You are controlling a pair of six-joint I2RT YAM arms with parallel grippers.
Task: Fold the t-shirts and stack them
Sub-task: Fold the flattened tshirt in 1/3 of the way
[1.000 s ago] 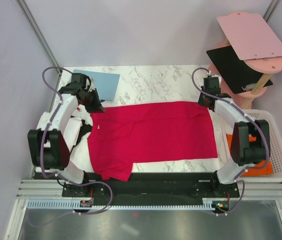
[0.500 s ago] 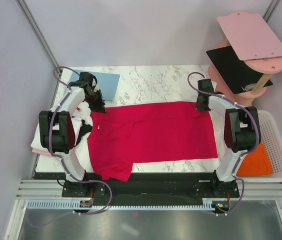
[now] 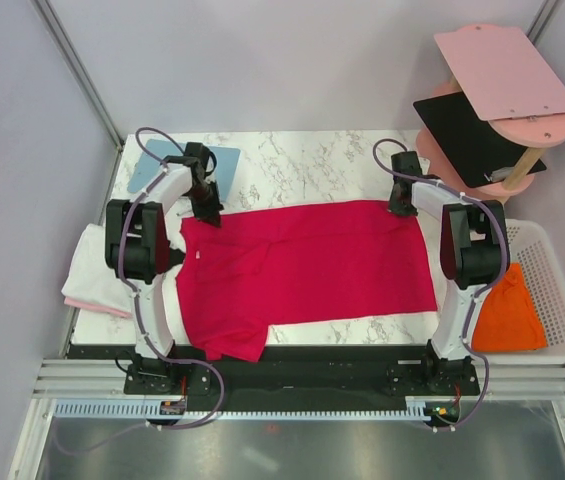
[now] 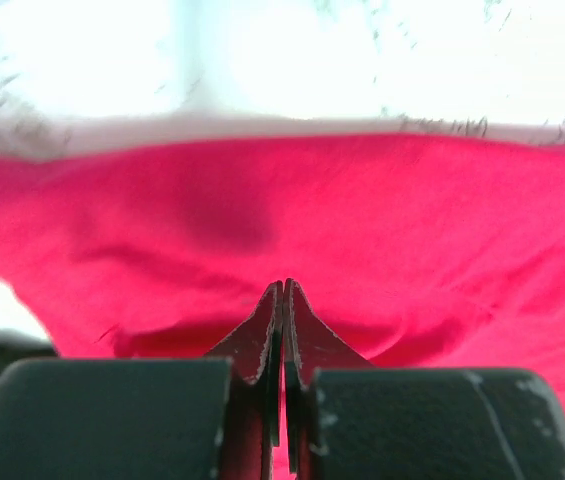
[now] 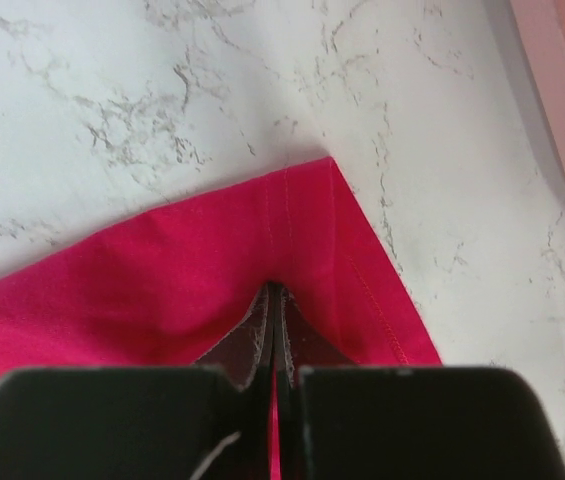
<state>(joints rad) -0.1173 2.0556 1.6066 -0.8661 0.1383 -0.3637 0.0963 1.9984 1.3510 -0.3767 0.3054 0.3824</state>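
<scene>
Marble table (image 3: 302, 165) bears a crimson t-shirt (image 3: 307, 265), left and right jaws each shut over its far edge.

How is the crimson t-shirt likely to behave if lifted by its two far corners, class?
Probably floppy: the crimson t-shirt puckers below the left tool. It would likely sag between that and the right tool. Its near sleeve drapes over the table edge, so it shouldn't hold shape.

Crimson t-shirt (image 3: 307, 265) flat on marble table (image 3: 312, 165)
</scene>
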